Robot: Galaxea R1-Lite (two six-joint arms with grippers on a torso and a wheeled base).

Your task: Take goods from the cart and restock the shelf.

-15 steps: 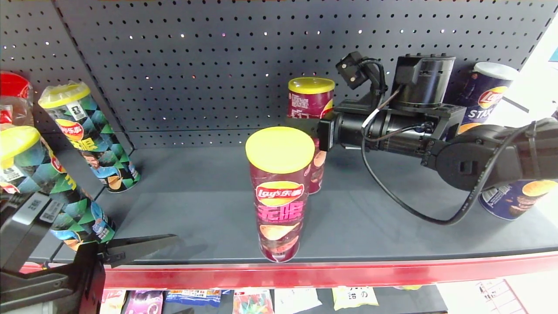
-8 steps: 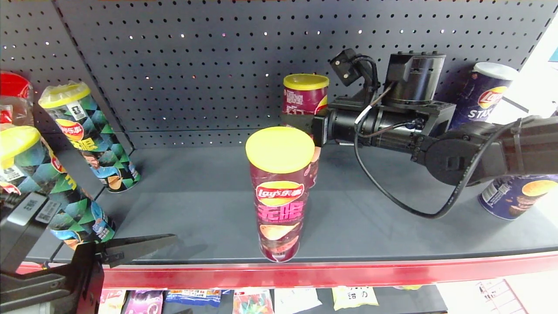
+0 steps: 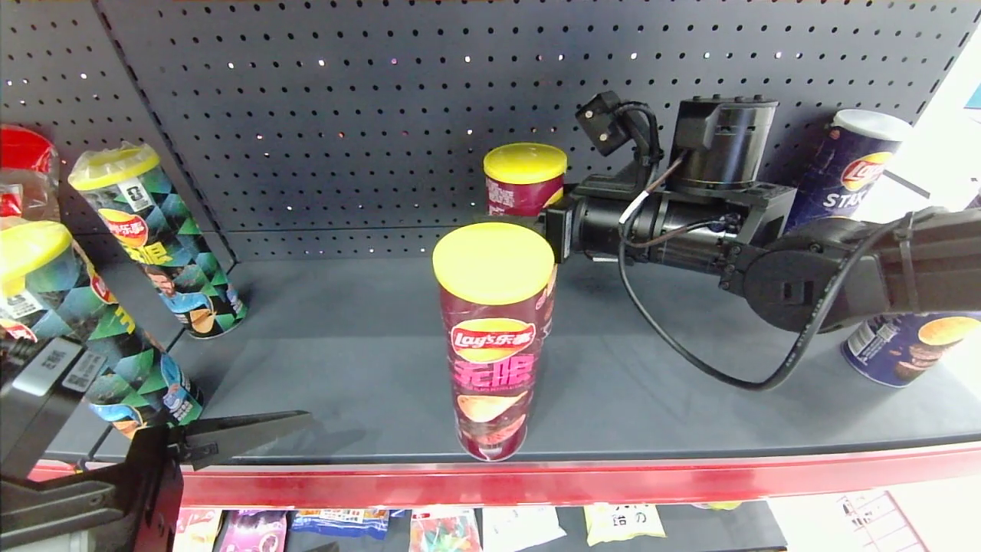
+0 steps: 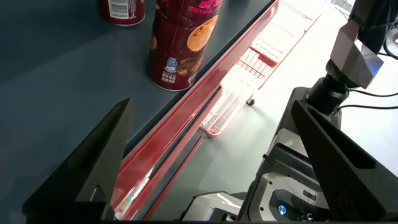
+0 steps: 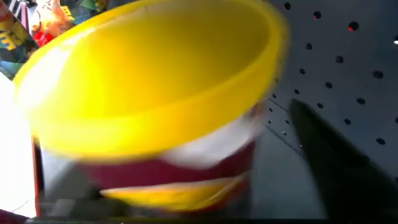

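Yellow-capped maroon cyl. can betw. rt fingers

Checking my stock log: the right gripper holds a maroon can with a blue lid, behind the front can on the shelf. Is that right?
No: the lid is yellow, not blue, as the right wrist view shows. And the right gripper is letting go of that maroon can behind the front can on the shelf.

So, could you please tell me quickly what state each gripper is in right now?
Left gripper: open, holding nothing.
Right gripper: opening, letting go of the rear maroon chip can, the one with the yellow lid near the pegboard.
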